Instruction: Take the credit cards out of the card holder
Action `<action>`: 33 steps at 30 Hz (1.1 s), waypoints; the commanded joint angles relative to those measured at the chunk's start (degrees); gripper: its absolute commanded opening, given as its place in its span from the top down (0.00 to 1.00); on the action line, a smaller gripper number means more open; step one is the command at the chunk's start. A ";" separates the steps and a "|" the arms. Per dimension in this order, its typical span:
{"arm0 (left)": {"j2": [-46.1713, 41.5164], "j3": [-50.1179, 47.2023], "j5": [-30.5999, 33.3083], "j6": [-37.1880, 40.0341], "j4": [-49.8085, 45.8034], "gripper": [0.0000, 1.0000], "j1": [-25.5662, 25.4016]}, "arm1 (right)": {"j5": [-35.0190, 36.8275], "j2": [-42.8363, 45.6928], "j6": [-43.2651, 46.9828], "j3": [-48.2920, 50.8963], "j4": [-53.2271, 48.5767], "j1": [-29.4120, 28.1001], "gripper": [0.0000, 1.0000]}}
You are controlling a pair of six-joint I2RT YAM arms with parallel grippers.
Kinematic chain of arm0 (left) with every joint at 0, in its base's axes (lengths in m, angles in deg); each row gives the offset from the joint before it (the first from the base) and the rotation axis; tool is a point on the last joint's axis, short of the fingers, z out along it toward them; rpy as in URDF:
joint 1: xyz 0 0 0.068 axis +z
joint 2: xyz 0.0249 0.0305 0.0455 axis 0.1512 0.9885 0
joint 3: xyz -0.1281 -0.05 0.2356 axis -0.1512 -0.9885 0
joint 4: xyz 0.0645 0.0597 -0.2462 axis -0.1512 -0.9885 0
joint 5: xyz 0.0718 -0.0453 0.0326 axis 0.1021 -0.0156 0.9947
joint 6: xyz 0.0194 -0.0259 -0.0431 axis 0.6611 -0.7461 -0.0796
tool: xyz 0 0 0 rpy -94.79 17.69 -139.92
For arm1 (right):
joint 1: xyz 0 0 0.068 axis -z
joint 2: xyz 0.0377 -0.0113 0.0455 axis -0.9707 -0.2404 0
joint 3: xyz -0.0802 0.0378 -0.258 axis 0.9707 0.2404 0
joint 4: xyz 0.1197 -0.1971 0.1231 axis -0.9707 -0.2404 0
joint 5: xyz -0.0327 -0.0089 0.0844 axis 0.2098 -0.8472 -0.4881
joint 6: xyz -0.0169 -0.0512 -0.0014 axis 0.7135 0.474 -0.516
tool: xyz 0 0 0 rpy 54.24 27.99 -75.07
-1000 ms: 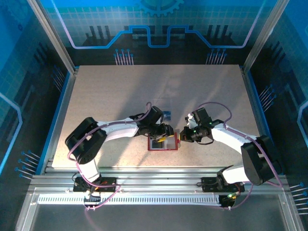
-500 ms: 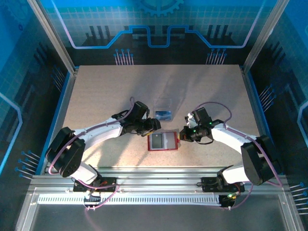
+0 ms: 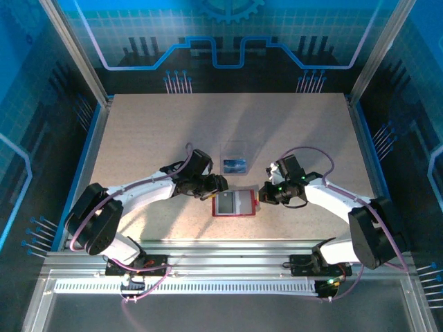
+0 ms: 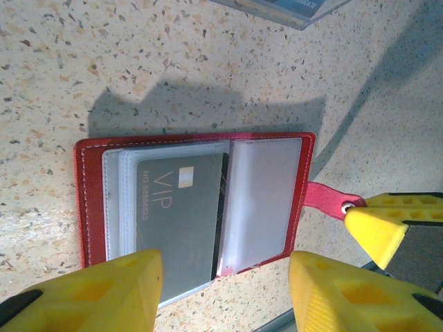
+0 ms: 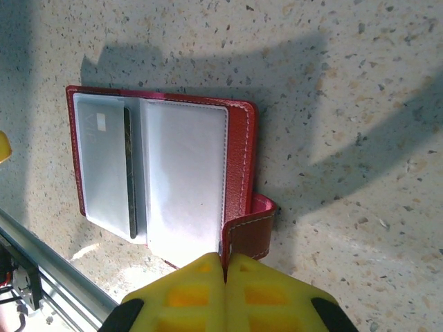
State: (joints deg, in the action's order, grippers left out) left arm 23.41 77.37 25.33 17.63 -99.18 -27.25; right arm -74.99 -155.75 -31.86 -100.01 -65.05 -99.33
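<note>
Red outside and pale grey inside, the card holder (image 4: 266,197) lies open and flat on the speckled table (image 3: 152,131), near its front edge and between the two arms. The left wrist view reads it best: a dark card (image 4: 181,221) marked VIP sits in the left pocket, its edge along the fold sticking out past the pocket mouth, while the right pocket looks bare. From the right wrist that same card looks pale behind frosted plastic, with a thin dark edge. The right wrist view gives the grip instead: the right gripper (image 5: 223,266) is clenched on the little red tab (image 5: 250,225) at the holder's right side, yellow fingers pressed together with the tab standing up between them. The left gripper (image 4: 225,290) is released, its fingers spread wide near the holder's back left corner with nothing between them. How high it hangs cannot be told. The top view adds a blue card (image 3: 235,164) lying on the table just beyond the holder, apart from it. A paler rectangle (image 3: 234,148) beyond that is the clear plastic case that holds the blue card. In the left wrist view the blue card is cut off by the top of the frame. Whether more cards sit behind the dark one is hidden by the stacked sleeves. The metal rail (image 3: 228,249) runs close along the holder's near side. The table beyond and to either side is open.
</note>
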 commanded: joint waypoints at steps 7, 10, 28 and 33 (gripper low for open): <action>1.46 0.03 -1.28 0.99 -0.70 0.49 0.13 | 1.68 1.01 -0.89 -1.15 -2.23 -0.92 0.81; 1.70 0.05 -1.61 0.91 -0.35 0.50 0.15 | 2.39 2.12 -0.80 -2.05 -3.36 -0.88 0.77; 2.16 -3.83 -2.37 -2.06 5.44 0.53 -0.65 | 2.14 2.20 -1.82 -9.16 -6.05 -4.81 0.69; 2.44 -4.86 -2.43 -2.35 6.02 0.57 -0.92 | 0.88 -1.61 -3.64 -10.00 -2.71 -7.67 0.68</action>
State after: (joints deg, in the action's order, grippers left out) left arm 24.99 73.37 24.12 15.86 -94.59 -27.75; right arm -72.39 -155.33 -33.72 -108.47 -69.64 -105.41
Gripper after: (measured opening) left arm 0.437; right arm 0.321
